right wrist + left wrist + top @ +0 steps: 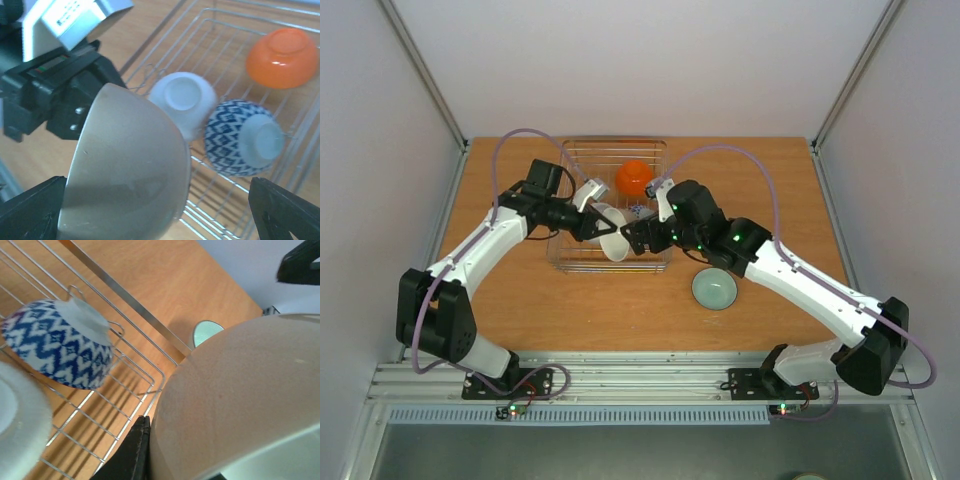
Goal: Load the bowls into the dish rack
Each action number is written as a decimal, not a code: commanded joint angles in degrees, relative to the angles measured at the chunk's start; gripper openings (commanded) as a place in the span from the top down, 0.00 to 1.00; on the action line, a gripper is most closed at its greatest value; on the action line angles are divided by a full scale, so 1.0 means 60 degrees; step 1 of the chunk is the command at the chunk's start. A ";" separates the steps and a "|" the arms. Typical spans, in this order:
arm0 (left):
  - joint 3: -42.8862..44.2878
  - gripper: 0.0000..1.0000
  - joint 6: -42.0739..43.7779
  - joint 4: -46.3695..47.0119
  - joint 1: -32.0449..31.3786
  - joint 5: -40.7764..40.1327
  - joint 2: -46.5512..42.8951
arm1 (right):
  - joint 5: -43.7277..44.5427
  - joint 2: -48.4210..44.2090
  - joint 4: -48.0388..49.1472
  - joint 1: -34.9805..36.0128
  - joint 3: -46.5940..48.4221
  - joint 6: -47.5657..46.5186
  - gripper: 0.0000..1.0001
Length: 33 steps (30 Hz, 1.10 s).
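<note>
The left gripper (591, 228) pinches the rim of the beige round ceramic bowl (125, 165), centre frame over the silver wire dish rack (590, 152). The right gripper (631, 238) stands wide, fingers flanking the bowl.

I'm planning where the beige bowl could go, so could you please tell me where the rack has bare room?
In the dish rack, the far-left corner, beside the orange bowl, is bare. Its near half is crowded: the white bowl, zigzag bowl, the beige bowl in the left gripper, and the open right gripper.
</note>
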 commanded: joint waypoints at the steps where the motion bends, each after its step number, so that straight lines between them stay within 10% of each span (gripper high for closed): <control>1: 0.0380 0.99 0.1057 -0.0608 -0.0014 0.2060 -0.0052 | -0.2125 -0.0272 0.0825 -0.0473 -0.0727 0.0138 0.02; 20: -0.0052 1.00 0.1210 -0.0114 -0.0024 0.1562 -0.0862 | -0.4832 -0.0213 0.2635 -0.0758 -0.2640 0.1189 0.04; 24: -0.0052 1.00 0.1167 -0.0127 -0.0026 0.1638 -0.0740 | -0.4780 -0.0203 0.2924 -0.0745 -0.2706 0.1316 0.31; 28: -0.0039 1.00 0.1109 -0.0103 -0.0027 0.1659 -0.0663 | -0.4413 -0.0237 0.2955 -0.0762 -0.2656 0.1413 0.95; 33: -0.0030 0.99 0.1060 -0.0076 -0.0024 0.1553 -0.0602 | -0.4183 -0.0360 0.3115 -0.0768 -0.2691 0.1353 0.99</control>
